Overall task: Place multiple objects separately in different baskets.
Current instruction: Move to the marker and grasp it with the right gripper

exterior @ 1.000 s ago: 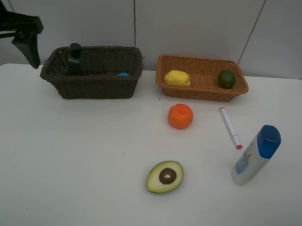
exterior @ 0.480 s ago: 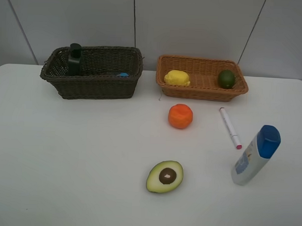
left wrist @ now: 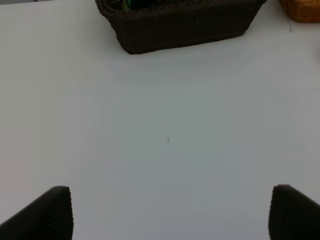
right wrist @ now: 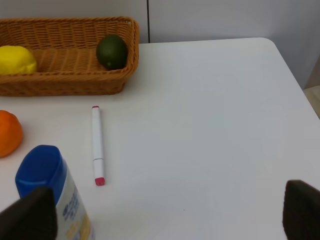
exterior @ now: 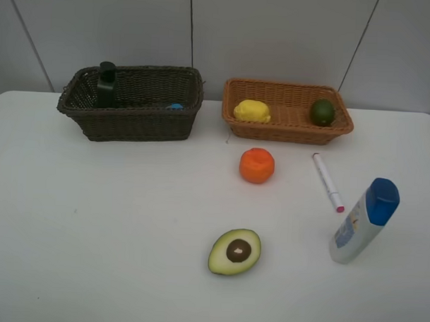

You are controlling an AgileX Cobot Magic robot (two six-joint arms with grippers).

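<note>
Left fingers (left wrist: 47, 215) were spread wide, nothing between them, over bare white surface (exterior: 114, 221), with the dark brown basket (exterior: 131, 124) ahead of them. Right fingers (right wrist: 302, 212) were also spread wide and empty, and sat near the white blue-capped bottle (exterior: 365, 221).

Dark brown basket sat by the far edge, on the left half. The dark green pump bottle (exterior: 106, 83) stood upright in its left end. A small blue item (exterior: 175, 106) showed low at its right end, but it was too small to say what it was.

Light orange-brown basket (exterior: 286, 132) sat by the far edge, just right of centre and apart from the dark one. The lemon (exterior: 252, 111) lay in its left end and the lime (exterior: 323, 112) in its right end.

Four things were loose on the surface:
- The orange (exterior: 257, 165) sat just in front of the light basket, not touching it.
- The white pink-tipped pen (exterior: 327, 181) lay flat to the right of the orange, with its pink tip pointing toward the near edge.
- The white blue-capped bottle stood upright toward the right edge. It sat near the pen's pink tip, but didn't touch it.
- The halved avocado (exterior: 234, 251) lay cut face up, pit showing, toward the near edge around the middle and well apart from the rest.
</note>
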